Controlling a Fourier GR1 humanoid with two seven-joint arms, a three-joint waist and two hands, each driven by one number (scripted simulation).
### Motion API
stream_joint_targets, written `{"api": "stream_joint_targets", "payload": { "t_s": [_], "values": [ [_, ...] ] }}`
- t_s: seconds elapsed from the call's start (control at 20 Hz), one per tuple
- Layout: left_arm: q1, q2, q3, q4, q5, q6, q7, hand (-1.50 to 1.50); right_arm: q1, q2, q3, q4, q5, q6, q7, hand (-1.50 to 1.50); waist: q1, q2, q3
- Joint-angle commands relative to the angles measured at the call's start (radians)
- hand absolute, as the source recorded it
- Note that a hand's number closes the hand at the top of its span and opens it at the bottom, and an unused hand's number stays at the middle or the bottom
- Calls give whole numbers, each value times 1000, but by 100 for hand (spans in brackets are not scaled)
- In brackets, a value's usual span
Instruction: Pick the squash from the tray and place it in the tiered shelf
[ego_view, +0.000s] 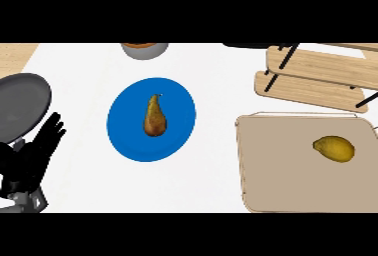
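The yellow squash (334, 148) lies untouched in the right half of the tan tray (280, 170), at the right edge of the table (214, 185). The wooden tiered shelf (317, 75) stands just beyond the tray, at the far right corner. Mid-table, a pear (153, 117) lies on a blue plate (125, 137). The left hand (33, 155) rests open, fingers up, at the left edge.

The left hand (29, 160) is presenting as an all-black assembly with a uniform finish. Its fingers (50, 132) are showing as slender black bars with blunt, rounded tips, each outline reading separately at the upper edge. The palm area is merging into one dark mass. Below it, the forearm (28, 201) is showing grey, with lighter and darker angular facets at the wrist end.
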Motion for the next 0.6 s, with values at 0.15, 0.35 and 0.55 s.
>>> {"api": "stream_joint_targets", "payload": {
  "t_s": [0.15, 0.35, 0.55],
  "values": [
    [-3, 5, 17, 10, -6, 0, -11, 0, -1, -10, 39, 193, 86, -73, -179, -150, -5, -1, 0],
    [52, -27, -3, -28, -12, -1, -25, 0, -52, -1, -10, 261, 50, -98, -236, -150, -4, -3, 0],
    [9, -31, -3, 13, -20, 6, -30, 0, -140, 28, -48, 337, 9, -97, -226, -150, -2, -1, 0]
  ]
}}
